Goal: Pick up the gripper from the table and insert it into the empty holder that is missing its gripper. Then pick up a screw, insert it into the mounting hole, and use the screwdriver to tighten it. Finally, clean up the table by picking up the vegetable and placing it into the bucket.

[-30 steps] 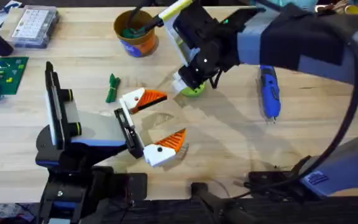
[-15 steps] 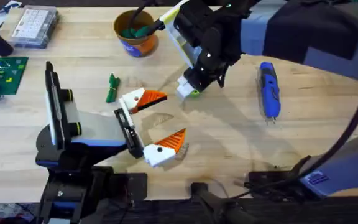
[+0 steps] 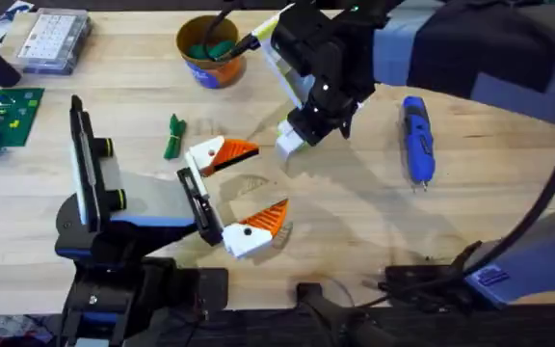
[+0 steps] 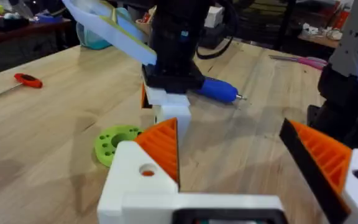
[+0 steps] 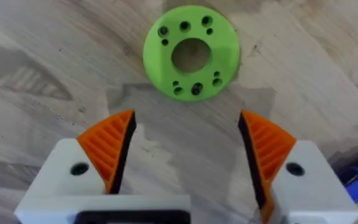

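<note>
My right gripper [image 3: 295, 138] hangs open over a lime-green disc with holes [image 5: 191, 51], the disc lying on the wood just beyond its orange pads [image 5: 110, 149]. My left gripper [image 3: 247, 190] rests open near the table's middle, with nothing between its fingers. The blue screwdriver [image 3: 417, 140] lies to the right of the right gripper. Left of the left gripper lies the dark green vegetable [image 3: 172, 137]. The orange bucket [image 3: 210, 50] stands at the back with green pieces inside. The loose gripper, its holder and the screw are out of view.
A clear plastic box [image 3: 54, 39] sits at the back left, with a green circuit board [image 3: 3, 114] in front of it. In the left wrist view a red-handled tool [image 4: 27, 79] lies on the wood far off. Bare wood spans the front right.
The right gripper has shifted slightly over the lime-green disc, which it now covers in the overhead view. The left arm has not moved.
</note>
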You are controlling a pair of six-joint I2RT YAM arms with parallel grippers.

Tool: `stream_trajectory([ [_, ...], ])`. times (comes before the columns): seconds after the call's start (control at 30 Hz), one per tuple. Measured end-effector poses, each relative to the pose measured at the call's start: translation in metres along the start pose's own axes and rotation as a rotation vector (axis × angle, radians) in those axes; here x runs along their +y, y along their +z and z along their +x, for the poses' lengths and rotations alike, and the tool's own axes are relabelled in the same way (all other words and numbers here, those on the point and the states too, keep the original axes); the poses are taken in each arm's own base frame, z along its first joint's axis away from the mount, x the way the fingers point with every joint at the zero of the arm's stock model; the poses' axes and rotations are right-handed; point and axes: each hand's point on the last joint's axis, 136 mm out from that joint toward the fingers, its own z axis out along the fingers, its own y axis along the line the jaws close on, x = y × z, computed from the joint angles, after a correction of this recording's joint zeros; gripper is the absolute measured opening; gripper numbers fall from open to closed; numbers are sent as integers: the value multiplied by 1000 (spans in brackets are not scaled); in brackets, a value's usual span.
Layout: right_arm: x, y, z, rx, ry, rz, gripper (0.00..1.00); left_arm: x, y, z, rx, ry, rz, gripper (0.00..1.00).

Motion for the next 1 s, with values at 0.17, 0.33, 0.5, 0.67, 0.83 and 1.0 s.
stream_trajectory([
  [0.17,-1,-8,2,-31,30,-2,994,0,0,0,0,0,0,989],
  [0.33,-2,-22,13,-127,59,-9,994,0,0,0,0,0,0,989],
  [0.5,-2,-30,13,-265,85,-23,995,0,0,0,0,0,0,989],
  [0.67,-1,-11,14,-260,86,-23,995,0,0,0,0,0,0,989],
  [0.83,1,9,3,-255,83,-22,995,0,0,0,0,0,0,989],
  [1.0,2,22,-3,-255,83,-22,970,0,0,0,0,0,0,989],
])
